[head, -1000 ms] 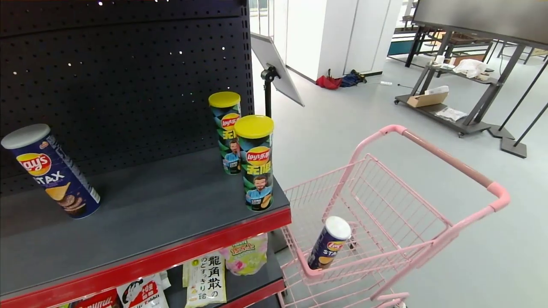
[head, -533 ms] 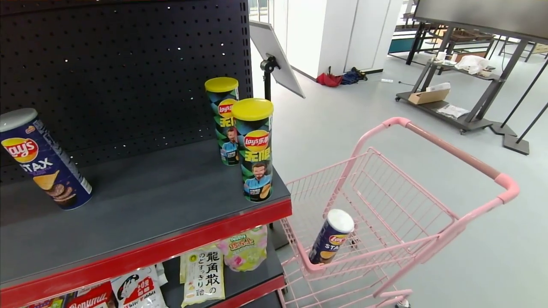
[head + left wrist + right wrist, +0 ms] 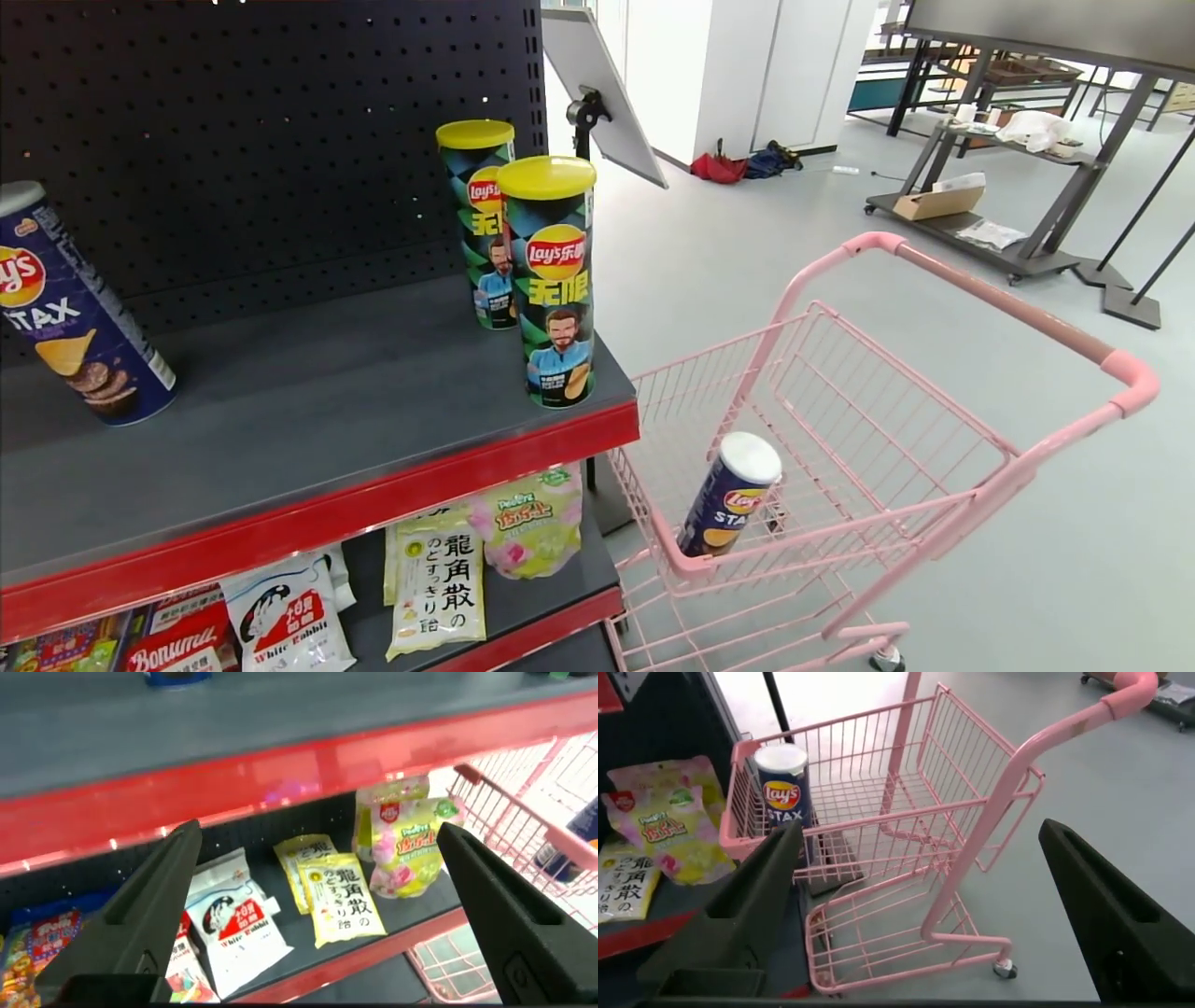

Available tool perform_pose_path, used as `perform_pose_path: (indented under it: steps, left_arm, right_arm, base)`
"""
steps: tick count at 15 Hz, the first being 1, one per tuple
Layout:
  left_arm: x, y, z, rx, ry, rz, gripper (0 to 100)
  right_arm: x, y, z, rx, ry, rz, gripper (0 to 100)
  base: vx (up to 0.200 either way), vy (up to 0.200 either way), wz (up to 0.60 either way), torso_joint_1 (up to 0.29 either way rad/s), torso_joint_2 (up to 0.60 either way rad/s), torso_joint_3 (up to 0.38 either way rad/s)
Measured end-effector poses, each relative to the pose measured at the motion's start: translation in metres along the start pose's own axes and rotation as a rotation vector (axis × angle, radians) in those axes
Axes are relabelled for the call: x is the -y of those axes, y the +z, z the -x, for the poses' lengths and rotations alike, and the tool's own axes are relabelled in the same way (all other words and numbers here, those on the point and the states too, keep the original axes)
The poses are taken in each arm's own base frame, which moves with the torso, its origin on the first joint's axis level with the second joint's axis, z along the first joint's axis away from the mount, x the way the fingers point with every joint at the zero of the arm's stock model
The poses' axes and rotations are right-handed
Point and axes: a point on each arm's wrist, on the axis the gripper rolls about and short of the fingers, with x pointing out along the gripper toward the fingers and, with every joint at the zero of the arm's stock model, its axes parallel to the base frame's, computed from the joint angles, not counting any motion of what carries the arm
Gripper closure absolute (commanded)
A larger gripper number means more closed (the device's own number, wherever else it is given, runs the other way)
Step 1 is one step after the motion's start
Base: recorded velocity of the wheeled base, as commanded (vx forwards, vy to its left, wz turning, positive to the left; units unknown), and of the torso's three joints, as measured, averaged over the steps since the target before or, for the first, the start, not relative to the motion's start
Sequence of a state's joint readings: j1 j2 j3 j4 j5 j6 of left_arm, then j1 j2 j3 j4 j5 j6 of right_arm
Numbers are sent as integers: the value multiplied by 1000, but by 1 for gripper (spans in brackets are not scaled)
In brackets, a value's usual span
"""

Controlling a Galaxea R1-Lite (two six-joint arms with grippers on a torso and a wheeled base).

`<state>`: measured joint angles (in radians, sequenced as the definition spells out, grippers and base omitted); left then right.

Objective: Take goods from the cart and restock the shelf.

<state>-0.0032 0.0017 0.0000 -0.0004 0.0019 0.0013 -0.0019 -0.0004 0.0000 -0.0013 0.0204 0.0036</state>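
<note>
Grey floor at my 4 o'clock carries the pink cart (image 3: 990, 301). Its blue can (image 3: 730, 495) leans near-upright, lid toward 1 o'clock, in the corner beside the shelf (image 3: 327, 401). My right gripper (image 3: 917, 829), spread wide, looks nearer.

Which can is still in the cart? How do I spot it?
Right of the shelf stands a pink cart. One can sits in its basket, in the corner nearest the shelf. It is dark blue with a white lid; the nearest shelf cans have yellow lids.
</note>
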Motion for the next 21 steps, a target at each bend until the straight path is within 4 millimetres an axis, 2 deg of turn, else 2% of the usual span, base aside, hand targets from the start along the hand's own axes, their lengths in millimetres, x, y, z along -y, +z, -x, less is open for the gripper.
perform_pose_path:
  steps: [8, 13, 14, 15, 17, 19, 21]
  left_arm:
    - [0, 0, 0, 0, 0, 0, 0]
    - [0, 0, 0, 0, 0, 0, 0]
    - [0, 0, 0, 0, 0, 0, 0]
    - [0, 0, 0, 1, 0, 0, 0]
    - [0, 0, 0, 0, 0, -1, 0]
    - [0, 0, 0, 1, 2, 0, 0]
    - [0, 0, 0, 1, 11, 0, 0]
  right_arm:
    - [0, 0, 0, 0, 1, 0, 0]
    - [0, 1, 0, -6, 14, 17, 0]
    - [-1, 8, 0, 2, 37, 18, 0]
    - [-1, 26, 1, 23, 58, 3, 0]
    - [-1, 72, -6, 32, 110, -42, 0]
    - [-3, 112, -38, -42, 182, -79, 0]
    - [-9, 131, -91, -95, 249, -104, 0]
  base:
    - [0, 0, 0, -176, 524, 348]
    - [0, 0, 0, -27, 92, 65]
    - [0, 0, 0, 0, 0, 0]
    - [0, 0, 0, 0, 0, 0]
    - [0, 0, 0, 0, 0, 0]
    - [0, 0, 0, 0, 0, 0]
    - [0, 0, 0, 0, 0, 0]
